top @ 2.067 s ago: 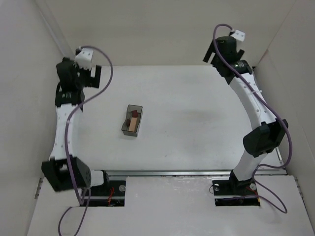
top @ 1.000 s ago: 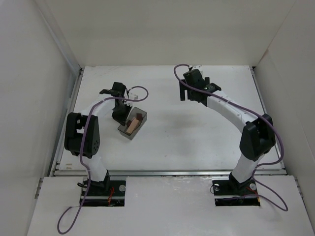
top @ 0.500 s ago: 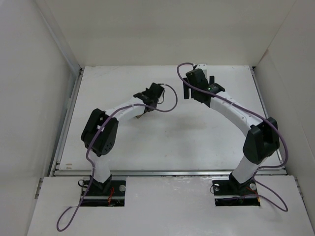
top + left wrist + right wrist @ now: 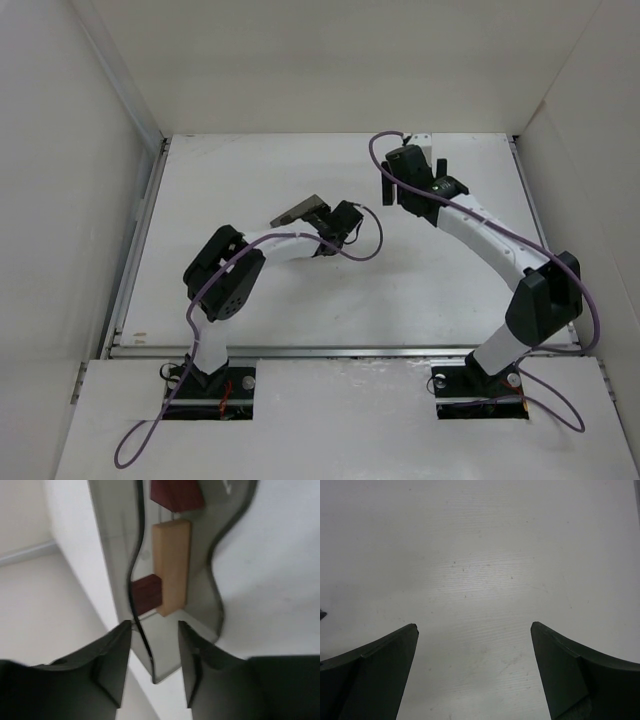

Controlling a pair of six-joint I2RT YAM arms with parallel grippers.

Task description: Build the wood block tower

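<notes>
Blocks (image 4: 171, 567) lie in the dark bin (image 4: 112, 555) straight ahead of the left pincer (image 4: 154, 625), the tan one's long axis running away from it. That pincer stands part-open astride the bin's wall, while the right pincer (image 4: 474, 626) gapes wide over the worktop (image 4: 480, 555), farther off.

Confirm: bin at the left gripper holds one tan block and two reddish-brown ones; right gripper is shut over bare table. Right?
The right gripper is open, not shut: the right wrist view shows its fingers wide apart over bare table. The bin, tan block and reddish-brown blocks are as stated.
</notes>
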